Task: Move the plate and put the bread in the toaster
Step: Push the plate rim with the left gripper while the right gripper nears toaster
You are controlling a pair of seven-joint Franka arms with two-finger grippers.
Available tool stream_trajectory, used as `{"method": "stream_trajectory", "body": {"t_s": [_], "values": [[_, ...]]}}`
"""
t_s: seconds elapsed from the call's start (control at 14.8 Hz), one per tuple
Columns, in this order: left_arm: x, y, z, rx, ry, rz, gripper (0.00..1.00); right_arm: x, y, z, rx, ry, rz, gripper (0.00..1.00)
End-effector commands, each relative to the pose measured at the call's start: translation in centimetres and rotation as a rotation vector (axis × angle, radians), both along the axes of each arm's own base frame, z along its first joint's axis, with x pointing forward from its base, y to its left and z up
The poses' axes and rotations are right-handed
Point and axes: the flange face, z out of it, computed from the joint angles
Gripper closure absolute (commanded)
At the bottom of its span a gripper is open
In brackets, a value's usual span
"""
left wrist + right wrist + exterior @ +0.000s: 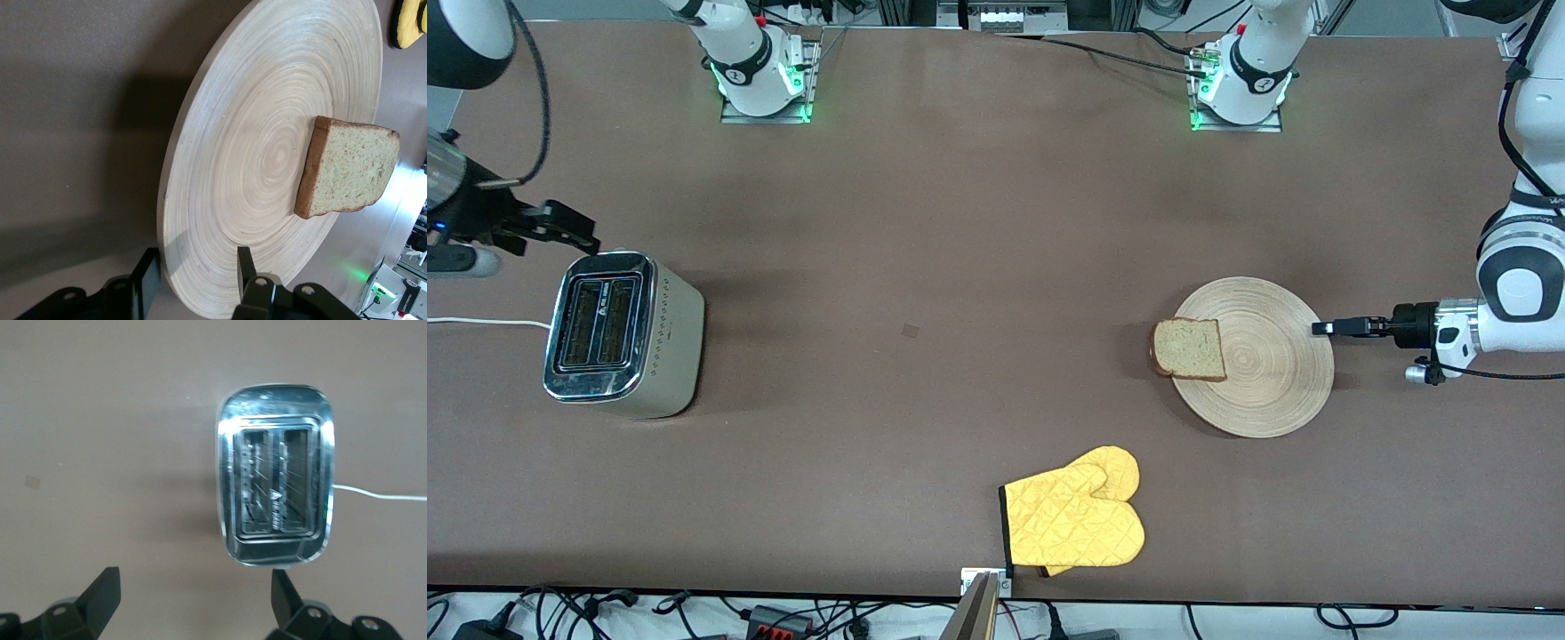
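The light-wood plate point(1267, 373) lies toward the left arm's end of the table. The bread point(1189, 349) lies flat on its rim at the side toward the right arm's end and overhangs it a little. My left gripper point(1320, 328) is tilted at the plate's other rim. In the left wrist view it point(197, 279) is open, with one finger on each side of the plate point(253, 167) rim; the bread point(348, 175) lies farther in. The silver toaster point(623, 333) stands at the right arm's end. My right gripper point(578, 233) is open and empty over the table just by it. The right wrist view shows the gripper point(193, 600) and the toaster's point(275, 475) two empty slots.
A yellow oven mitt point(1076, 517) lies near the table's front edge, nearer the camera than the plate; it also shows in the left wrist view point(408, 23). The toaster's white cord point(480, 322) runs off toward the right arm's end of the table.
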Motion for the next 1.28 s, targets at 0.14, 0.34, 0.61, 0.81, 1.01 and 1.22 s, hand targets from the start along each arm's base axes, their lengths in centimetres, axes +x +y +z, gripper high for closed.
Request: {"method": "stream_trajectory", "body": {"t_s": [0.14, 0.34, 0.61, 0.81, 1.01, 1.22], "values": [[0.2, -0.3, -0.6, -0.029, -0.045, -0.036, 0.5, 0.5, 5.3, -2.8, 0.003, 0.0, 0.074, 0.0], [0.2, -0.3, -1.0, -0.03, -0.045, -0.037, 0.5, 1.9, 8.3, -6.1, 0.026, 0.011, 0.108, 0.0], [0.2, -0.5, -1.7, -0.031, -0.041, -0.034, 0.6, 2.6, 10.3, -7.3, 0.068, 0.001, 0.12, 0.0], [0.3, -0.8, -1.6, -0.043, -0.032, -0.021, 0.91, 2.9, 11.3, -6.8, 0.071, -0.038, 0.132, 0.0], [0.4, -1.3, -1.5, -0.072, -0.014, -0.001, 0.99, 2.9, 11.4, -6.7, 0.075, -0.044, 0.132, 0.0], [0.6, -3.4, -1.4, -0.161, 0.02, 0.025, 0.99, 2.9, 12.2, -6.4, 0.076, -0.051, 0.145, 0.0]]}}
